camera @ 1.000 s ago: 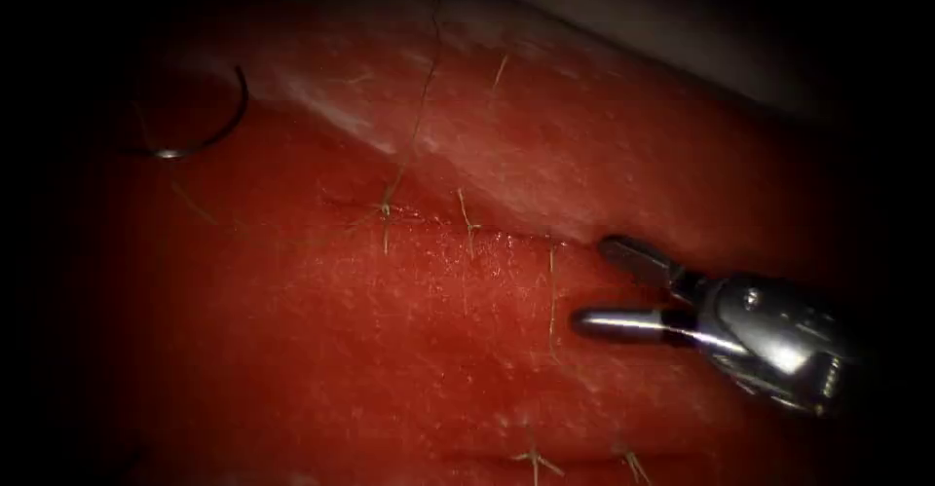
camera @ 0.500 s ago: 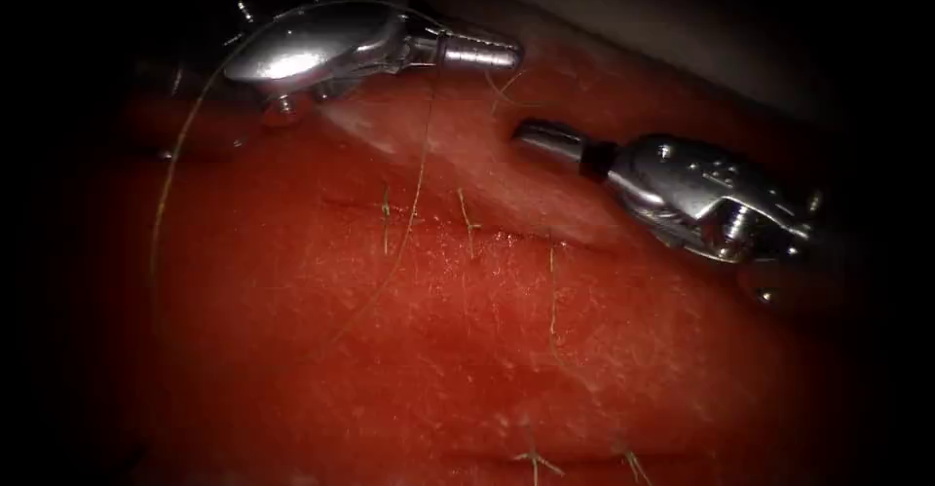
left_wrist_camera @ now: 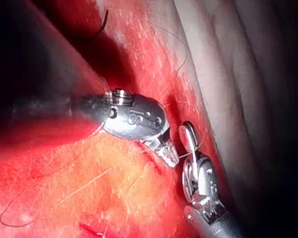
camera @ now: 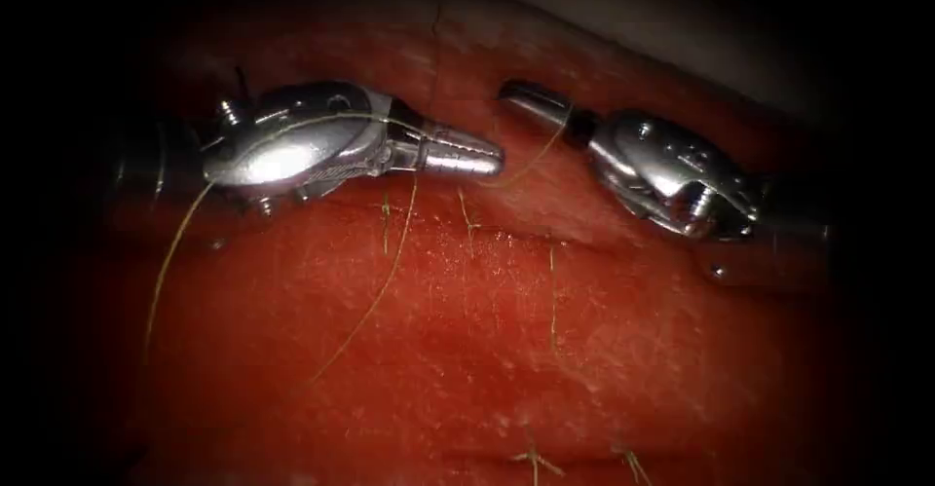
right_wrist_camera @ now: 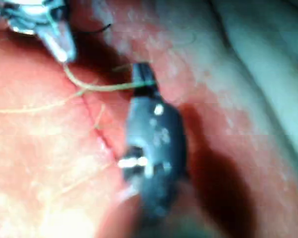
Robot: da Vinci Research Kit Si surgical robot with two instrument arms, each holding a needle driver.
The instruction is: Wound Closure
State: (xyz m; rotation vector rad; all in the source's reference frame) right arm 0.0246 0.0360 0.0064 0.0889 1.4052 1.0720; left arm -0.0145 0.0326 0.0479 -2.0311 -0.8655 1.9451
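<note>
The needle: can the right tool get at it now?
Probably not: the needle lies free on the tissue, left of the cut, beyond the left tool, which blocks the right tool; only the left tool seems shut on thread.

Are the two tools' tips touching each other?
Apart: the endoscope view shows tissue between the left tool and right tool, with thread spanning them.

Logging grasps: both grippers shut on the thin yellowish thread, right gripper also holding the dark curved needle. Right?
Not the needle. Only the left gripper is shut on the thin yellowish thread; the dark curved needle lies loose on the red tissue, per the left wrist view.
</note>
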